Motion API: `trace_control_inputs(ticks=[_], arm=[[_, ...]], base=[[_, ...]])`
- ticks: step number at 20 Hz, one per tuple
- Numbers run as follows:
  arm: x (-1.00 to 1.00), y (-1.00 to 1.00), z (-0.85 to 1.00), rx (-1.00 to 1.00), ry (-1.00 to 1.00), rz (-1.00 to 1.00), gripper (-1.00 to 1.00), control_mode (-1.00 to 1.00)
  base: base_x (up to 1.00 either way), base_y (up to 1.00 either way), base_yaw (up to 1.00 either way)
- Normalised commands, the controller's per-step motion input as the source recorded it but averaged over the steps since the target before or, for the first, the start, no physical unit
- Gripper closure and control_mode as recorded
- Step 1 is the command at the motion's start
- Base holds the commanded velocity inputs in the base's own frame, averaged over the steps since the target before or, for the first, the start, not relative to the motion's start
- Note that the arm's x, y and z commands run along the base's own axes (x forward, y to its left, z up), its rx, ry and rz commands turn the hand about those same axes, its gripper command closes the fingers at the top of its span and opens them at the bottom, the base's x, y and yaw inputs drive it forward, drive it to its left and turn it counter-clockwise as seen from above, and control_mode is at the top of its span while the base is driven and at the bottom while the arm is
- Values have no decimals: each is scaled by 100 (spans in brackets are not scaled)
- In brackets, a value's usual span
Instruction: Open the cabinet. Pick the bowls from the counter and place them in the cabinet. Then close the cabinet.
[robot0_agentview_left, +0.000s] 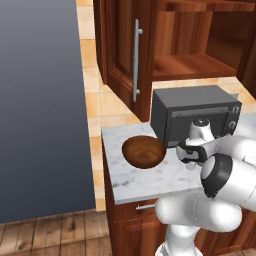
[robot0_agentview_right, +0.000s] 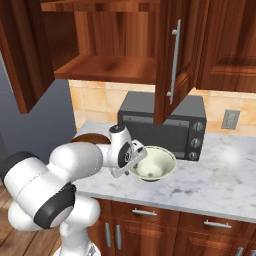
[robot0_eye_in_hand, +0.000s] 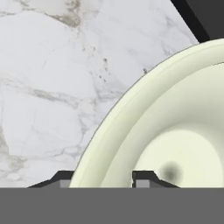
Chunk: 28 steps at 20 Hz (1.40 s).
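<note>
The cabinet (robot0_agentview_right: 110, 67) hangs above the counter (robot0_agentview_right: 220, 180) with both doors swung open and its shelf bare (robot0_agentview_left: 190, 65). A pale cream-green bowl (robot0_agentview_right: 155, 164) sits on the marble in front of the microwave. My gripper (robot0_agentview_right: 137, 160) is down at this bowl's left rim. In the hand view the bowl (robot0_eye_in_hand: 175, 131) fills the right side, and my gripper (robot0_eye_in_hand: 103, 181) has one fingertip outside the rim and one inside, both against it. The dark brown bowl (robot0_agentview_left: 144, 151) rests on the counter (robot0_agentview_left: 130, 182) to the left, apart from the hand.
A dark grey microwave (robot0_agentview_right: 160, 125) stands right behind the bowls under the cabinet. The open right door (robot0_agentview_right: 172, 60) with its silver handle hangs over the microwave. The open left door (robot0_agentview_left: 136, 60) juts out near a grey wall panel (robot0_agentview_left: 40, 100). Drawers (robot0_agentview_right: 145, 212) lie below.
</note>
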Motion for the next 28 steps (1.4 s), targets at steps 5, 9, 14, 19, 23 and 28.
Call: trace_control_inputs(ticks=[5,9,14,19,23,28], arm=[[-27,3,41,0,-7,0,100,-100],[-76,20,99,-7,-22,2,100,-100],[-78,26,100,-14,-35,9,100,-100],[-72,29,100,-15,-37,17,100,-100],[-42,20,100,-9,-21,20,100,-100],[-30,9,100,-9,-3,16,100,-100]], base=[[0,0,0],[0,0,0],[0,0,0],[0,0,0],[0,0,0],[0,0,0]])
